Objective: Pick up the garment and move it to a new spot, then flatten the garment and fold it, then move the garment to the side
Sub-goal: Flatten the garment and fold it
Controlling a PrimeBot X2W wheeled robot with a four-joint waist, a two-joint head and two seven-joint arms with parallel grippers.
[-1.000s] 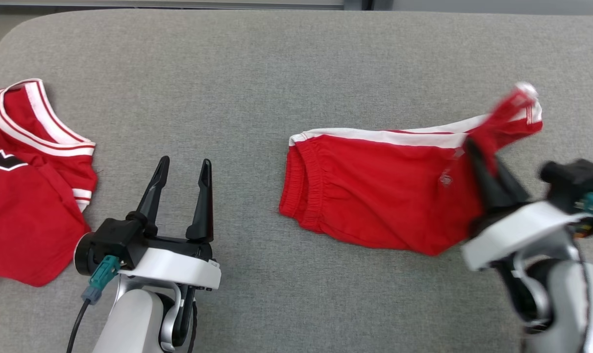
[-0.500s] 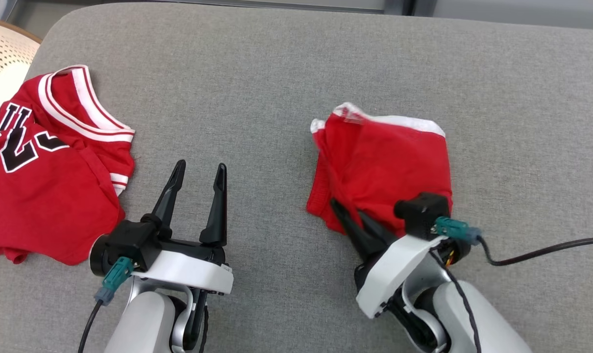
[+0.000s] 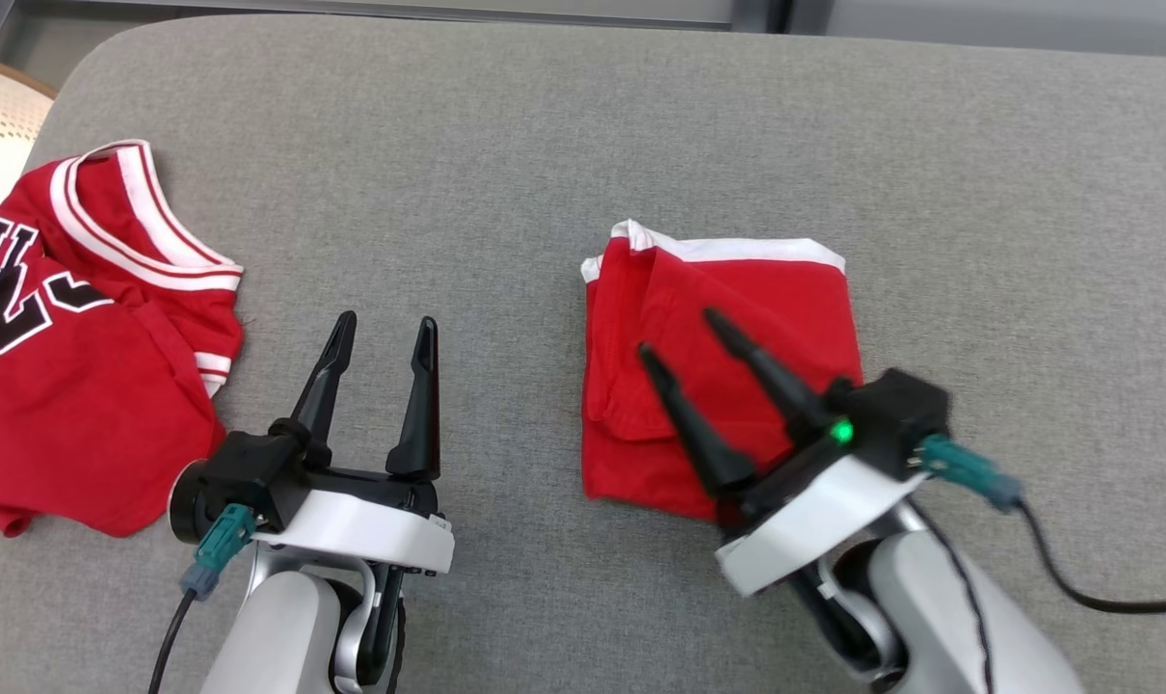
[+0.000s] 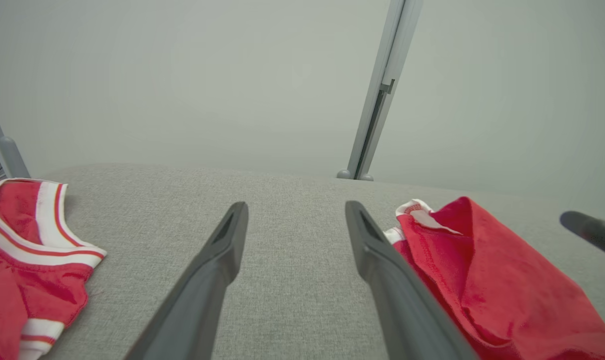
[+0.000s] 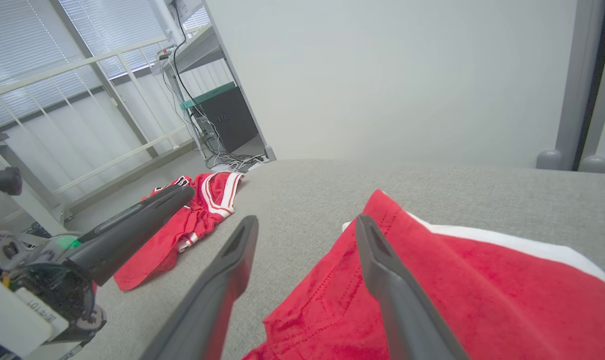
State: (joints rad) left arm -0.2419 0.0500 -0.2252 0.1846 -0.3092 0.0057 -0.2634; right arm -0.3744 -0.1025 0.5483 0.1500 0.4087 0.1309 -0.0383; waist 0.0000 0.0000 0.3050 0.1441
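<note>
Both spread, nothing held: right gripper [image 3: 675,333] over the shorts [image 3: 737,289], left gripper [image 3: 387,320] over bare mat [image 3: 544,145]; shorts lie folded in half, right of centre. Fold looks done; next, pinch an edge and slide aside, clear of jersey [image 3: 82,386]

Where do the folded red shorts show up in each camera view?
Head view: shorts right of centre.
Left wrist view: shorts at lower right.
Right wrist view: shorts at lower right.
Shared landmark: red jersey, on the left in every view.
</note>
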